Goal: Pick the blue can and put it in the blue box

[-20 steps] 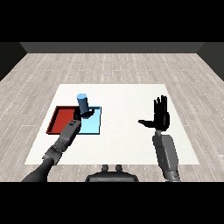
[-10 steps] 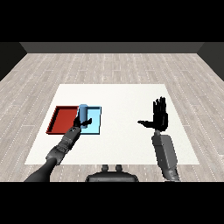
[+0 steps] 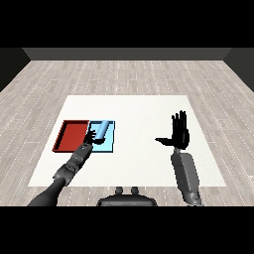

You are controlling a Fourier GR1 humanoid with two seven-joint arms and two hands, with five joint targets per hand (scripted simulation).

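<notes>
Setting: white surface on a grey plank floor.
Can: blue can lies tilted on its side inside the blue tray.
Left robot hand: at the can's lower end, touching it; whether the fingers curl round it cannot be told.
Red tray: flush against the blue tray's left side.
Right robot hand: raised well apart, fingers straight, thumb out, holding nothing.

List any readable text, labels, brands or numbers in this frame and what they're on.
None: no text shows anywhere.
Blue can, lying in the light blue tray: plain, no label.
Red tray: unmarked.
White table: unmarked.
Left hand, right hand: plain black, no markings.
</notes>
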